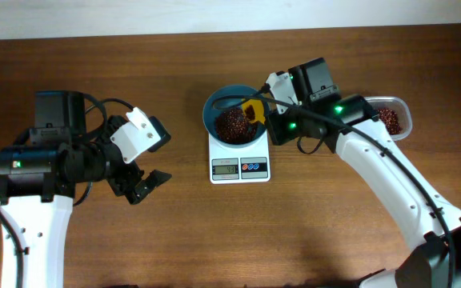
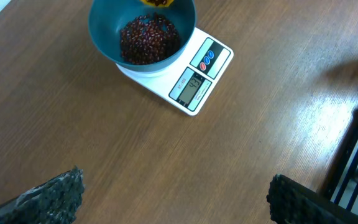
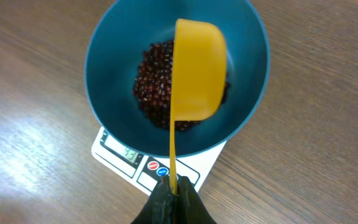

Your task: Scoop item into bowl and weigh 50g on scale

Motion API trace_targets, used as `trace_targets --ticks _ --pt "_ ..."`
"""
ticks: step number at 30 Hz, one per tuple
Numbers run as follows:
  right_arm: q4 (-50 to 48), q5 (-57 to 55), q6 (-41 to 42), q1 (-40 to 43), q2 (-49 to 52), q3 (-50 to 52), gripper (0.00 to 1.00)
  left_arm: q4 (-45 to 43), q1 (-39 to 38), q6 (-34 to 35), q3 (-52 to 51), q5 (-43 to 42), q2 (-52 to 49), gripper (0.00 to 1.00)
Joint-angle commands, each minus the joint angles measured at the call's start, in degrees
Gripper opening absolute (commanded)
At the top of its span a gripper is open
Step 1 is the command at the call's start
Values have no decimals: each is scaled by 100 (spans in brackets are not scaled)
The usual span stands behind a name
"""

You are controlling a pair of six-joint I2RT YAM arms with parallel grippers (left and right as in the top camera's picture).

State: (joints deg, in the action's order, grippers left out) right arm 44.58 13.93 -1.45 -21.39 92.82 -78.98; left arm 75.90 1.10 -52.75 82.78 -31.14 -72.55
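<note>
Open wood runs across the front of the brown bench (image 1: 214, 240) and between the two arms. The left arm (image 1: 30, 172) sits well left of the scale, its end effector (image 2: 173, 202) spread wide over the wood. The right arm (image 1: 382, 172) reaches in from the right, its end effector (image 3: 174, 196) clamped on the thin handle of a yellow scoop (image 3: 196, 68). The white scale (image 2: 213, 65) stands mid-bench, carrying the blue bowl (image 3: 104, 68). A clear tub (image 1: 404, 112) sits far right. The scoop hangs tipped over the bowl. Beans (image 2: 149, 38) are heaped in the bowl, with more in the tub.
</note>
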Motion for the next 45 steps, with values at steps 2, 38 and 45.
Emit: trace_targets --ticks 2,38,45 --pt "24 -299 50 -116 -151 -299 4 7 31 -70 42 -101 13 99" --pt "376 -437 -17 -153 -83 -533 4 7 31 -70 42 -101 13 99" --pt "365 -516 -15 -149 -72 -557 4 7 31 -70 42 -101 13 99"
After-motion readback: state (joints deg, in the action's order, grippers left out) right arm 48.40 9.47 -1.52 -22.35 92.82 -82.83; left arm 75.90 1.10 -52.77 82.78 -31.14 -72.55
